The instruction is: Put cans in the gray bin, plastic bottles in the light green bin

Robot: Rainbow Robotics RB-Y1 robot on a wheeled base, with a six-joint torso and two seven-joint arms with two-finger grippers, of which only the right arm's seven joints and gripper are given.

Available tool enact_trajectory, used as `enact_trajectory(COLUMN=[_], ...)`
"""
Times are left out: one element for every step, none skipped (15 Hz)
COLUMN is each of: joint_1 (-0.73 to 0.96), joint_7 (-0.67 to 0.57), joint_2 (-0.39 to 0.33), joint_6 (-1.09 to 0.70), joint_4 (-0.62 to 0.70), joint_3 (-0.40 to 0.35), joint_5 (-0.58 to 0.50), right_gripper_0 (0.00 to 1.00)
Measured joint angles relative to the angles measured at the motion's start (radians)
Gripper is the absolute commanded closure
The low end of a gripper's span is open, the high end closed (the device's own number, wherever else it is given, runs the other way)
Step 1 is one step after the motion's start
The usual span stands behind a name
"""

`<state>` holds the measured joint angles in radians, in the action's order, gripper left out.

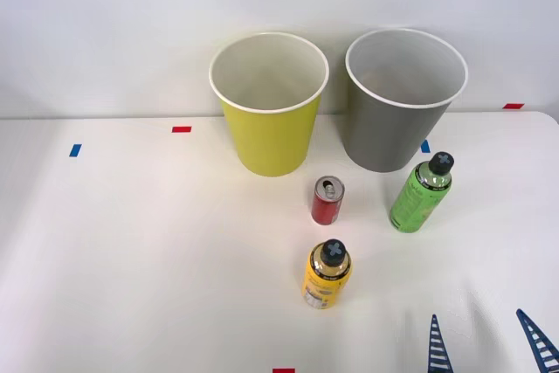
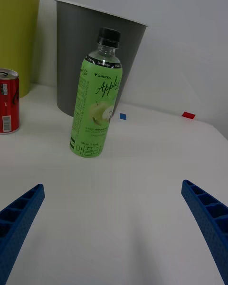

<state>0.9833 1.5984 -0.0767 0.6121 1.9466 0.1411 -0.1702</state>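
Sorting bins stand side by side at the back of the counter [image 1: 131, 242].
The light green bin [image 1: 268, 133] and gray bin [image 1: 393, 128] are left open-topped for drops; the green bottle [image 2: 95, 107] is faced by the gripper [image 2: 114, 228], jaws spread apart, seemingly for approach.

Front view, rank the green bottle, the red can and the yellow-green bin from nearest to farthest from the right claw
From the right claw, open at the lower right:
1. Green bottle, standing just ahead of the claw, before the gray bin.
2. Red can, farther left, mid-table.
3. Yellow-green bin, at the back, left of the gray one.
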Motion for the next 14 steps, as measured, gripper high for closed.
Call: enact_trajectory(joint_1=[0.000,0.000,0.000,0.000,0.000,0.000,0.000,0.000,0.000,0.000,0.000,0.000,0.000,0.000], joint_7=[0.000,0.000,0.000,0.000,0.000,0.000,0.000,0.000,0.000,0.000,0.000,0.000,0.000,0.000], joint_2=[0.000,0.000,0.000,0.000,0.000,0.000,0.000,0.000,0.000,0.000,0.000,0.000,0.000,0.000], joint_6=[0.000,0.000,0.000,0.000,0.000,0.000,0.000,0.000,0.000,0.000,0.000,0.000,0.000,0.000], joint_4=[0.000,0.000,0.000,0.000,0.000,0.000,0.000,0.000,0.000,0.000,0.000,0.000,0.000,0.000], joint_3=[0.000,0.000,0.000,0.000,0.000,0.000,0.000,0.000,0.000,0.000,0.000,0.000,0.000,0.000], joint_5=[0.000,0.000,0.000,0.000,0.000,0.000,0.000,0.000,0.000,0.000,0.000,0.000,0.000,0.000], right_gripper_0=[0.00,0.00,0.00,0.00,0.00,0.00,0.00,0.00,0.00,0.00,0.00,0.00,0.00,0.00])
